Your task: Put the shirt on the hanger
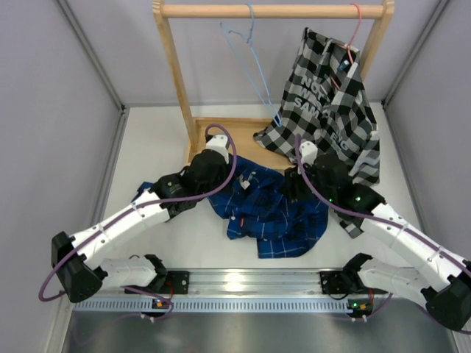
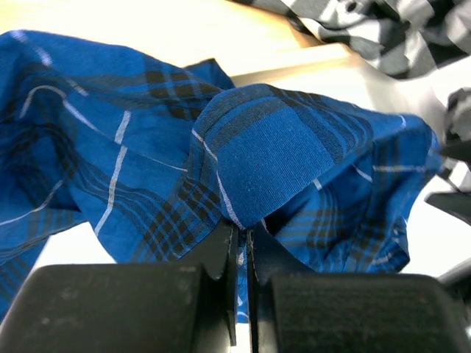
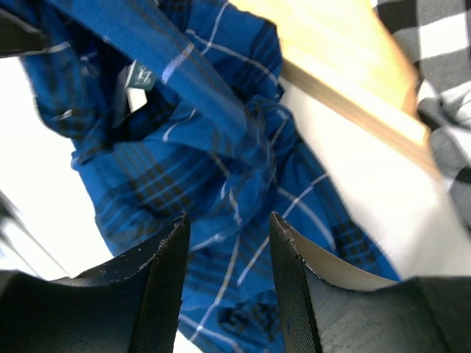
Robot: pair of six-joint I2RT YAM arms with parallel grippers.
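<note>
The dark blue plaid shirt [image 1: 268, 209] lies crumpled on the table between the two arms. It fills the left wrist view [image 2: 265, 154] and the right wrist view [image 3: 213, 162]. My left gripper [image 2: 243, 232] is shut on a fold of the shirt at its upper left edge [image 1: 224, 165]. My right gripper [image 3: 228, 224] is open just above the shirt's right side [image 1: 294, 184], with cloth below the gap. The light-blue wire hanger [image 1: 250, 62] hangs empty from the wooden rail.
A wooden rack [image 1: 272, 11] stands at the back with a wooden base [image 1: 243, 132]. A black-and-white checked shirt [image 1: 331, 103] hangs on a pink hanger [image 1: 357, 26] at the rail's right end and drapes down behind my right arm.
</note>
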